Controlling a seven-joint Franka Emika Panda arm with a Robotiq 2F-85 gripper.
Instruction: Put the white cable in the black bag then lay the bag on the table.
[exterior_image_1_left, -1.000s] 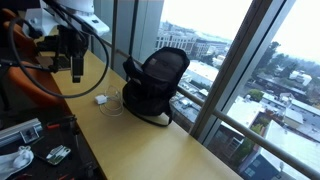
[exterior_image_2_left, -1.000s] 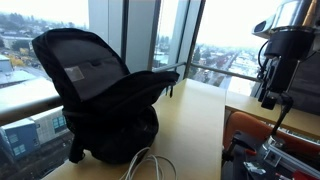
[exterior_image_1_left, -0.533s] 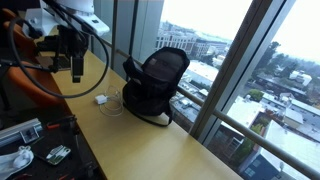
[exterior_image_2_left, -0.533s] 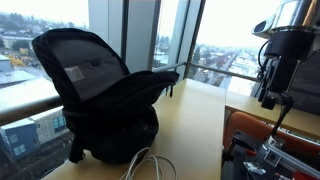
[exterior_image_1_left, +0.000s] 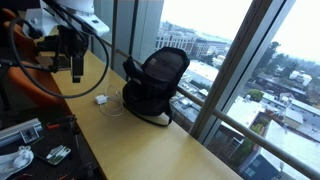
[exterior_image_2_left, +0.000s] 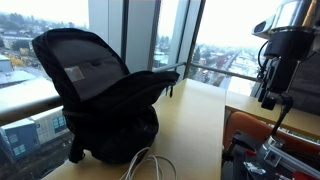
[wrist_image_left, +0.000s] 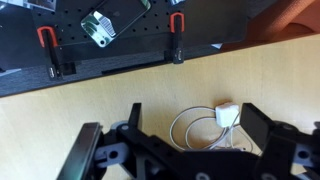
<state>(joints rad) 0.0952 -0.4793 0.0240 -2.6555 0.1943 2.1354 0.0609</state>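
The thin white coiled cable (wrist_image_left: 226, 116) is seen lying on the long tan wooden table (exterior_image_1_left: 140, 140), just beside the upright black fabric backpack (exterior_image_1_left: 155, 85), with the gripper (wrist_image_left: 175, 150) held spread and empty above.

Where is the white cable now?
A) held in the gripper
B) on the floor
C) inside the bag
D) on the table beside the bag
D: in an exterior view the cable lies loose on the table next to the bag, and the wrist view shows the gripper open and empty.
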